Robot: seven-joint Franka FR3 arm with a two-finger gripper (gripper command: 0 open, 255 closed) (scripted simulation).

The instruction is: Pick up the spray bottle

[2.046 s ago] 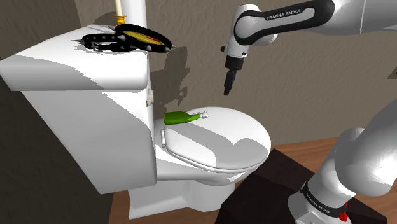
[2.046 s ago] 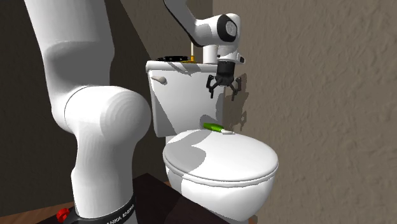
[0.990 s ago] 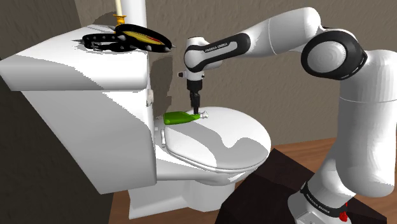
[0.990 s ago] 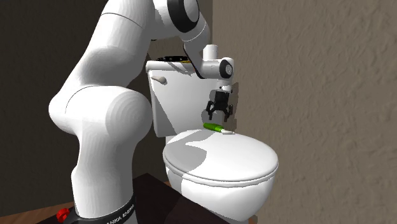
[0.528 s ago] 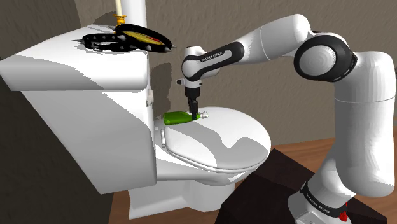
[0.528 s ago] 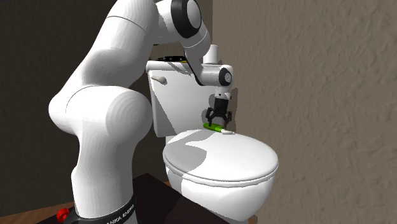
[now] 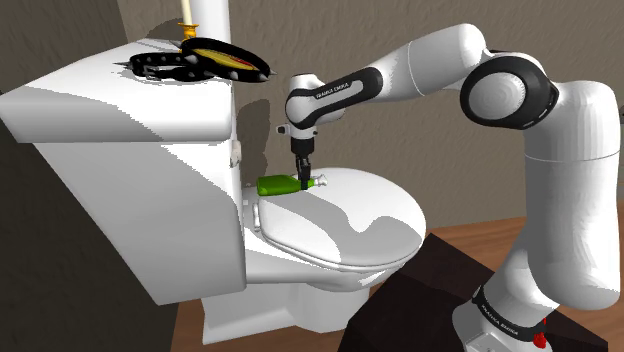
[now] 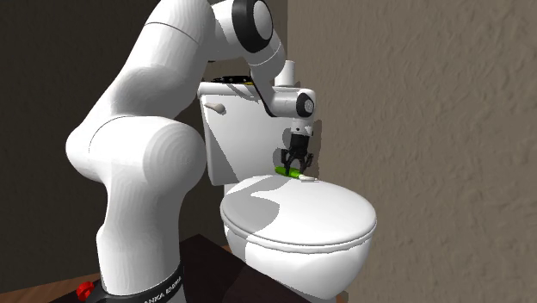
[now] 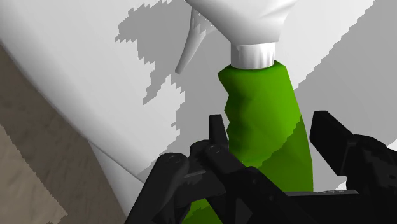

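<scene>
Green spray bottle with white trigger head (image 7: 278,185) lies on its side on closed white toilet lid (image 7: 355,215), near white tank (image 7: 130,120). All-black 2-finger gripper (image 9: 273,124) is down over it, fingers spread, 1 each side of the green body, just beside it and not pinching. Advice: close squarely across the body, below the white collar. The round bottle could roll aside. Then lift straight up.
</scene>
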